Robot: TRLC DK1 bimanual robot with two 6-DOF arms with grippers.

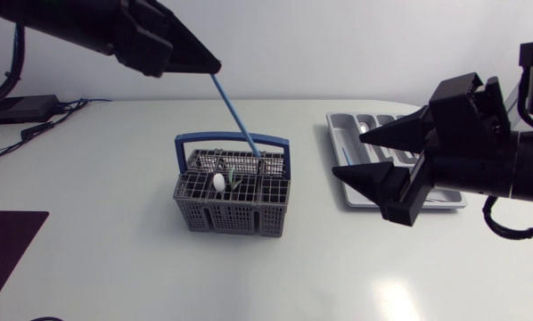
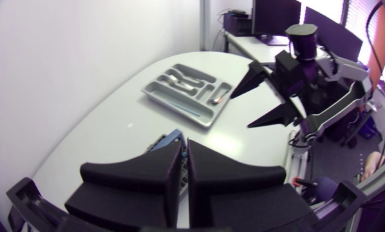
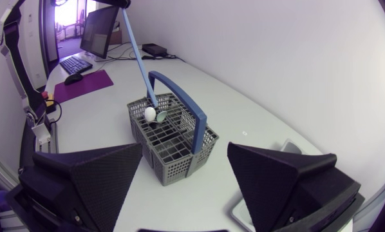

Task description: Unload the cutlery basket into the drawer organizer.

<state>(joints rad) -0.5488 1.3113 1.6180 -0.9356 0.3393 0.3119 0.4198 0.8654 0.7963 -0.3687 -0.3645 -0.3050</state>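
The left gripper (image 1: 210,66) is closed tight on the top end of one thin blue utensil (image 1: 235,114). The utensil slants down, its lower end inside the one grey cutlery basket (image 1: 231,212) near the table's middle. Two more pieces show in the basket: one white-tipped piece (image 1: 218,181) and one greenish piece (image 1: 234,173). The right gripper (image 1: 350,152) gapes wide and holds nothing, above the one drawer organizer (image 1: 341,141) toward the table's right edge. The cutlery in the organizer includes a few metal pieces and a blue one.
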